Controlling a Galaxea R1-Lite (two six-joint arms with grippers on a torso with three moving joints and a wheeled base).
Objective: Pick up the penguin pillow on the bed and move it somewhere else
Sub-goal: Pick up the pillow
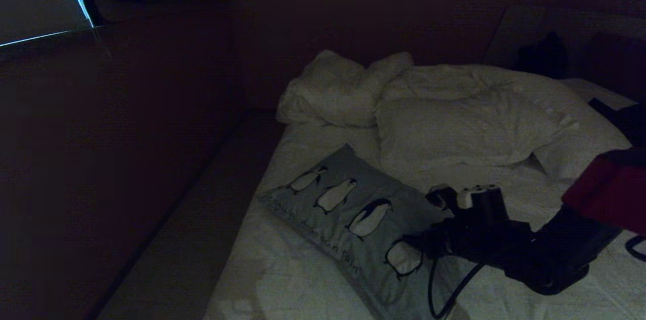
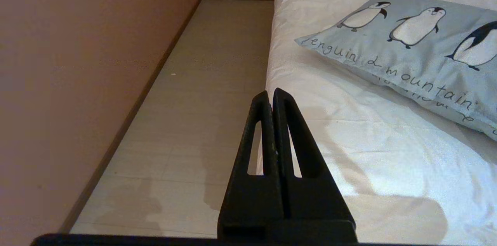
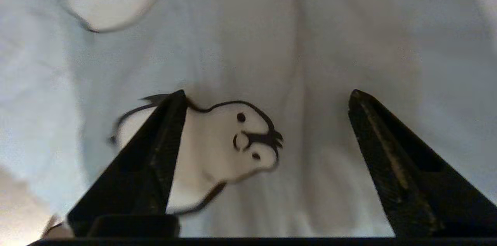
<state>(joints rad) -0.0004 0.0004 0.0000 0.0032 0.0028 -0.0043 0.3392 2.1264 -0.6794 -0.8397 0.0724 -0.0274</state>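
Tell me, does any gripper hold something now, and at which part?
Nothing is held. The right gripper is open over the penguin pillow; the left gripper is shut and empty.

I count one penguin pillow on the bed, with four penguins printed across it in the head view. Behind it I make out two plain white pillows. Two grippers show: the right gripper and the left gripper.
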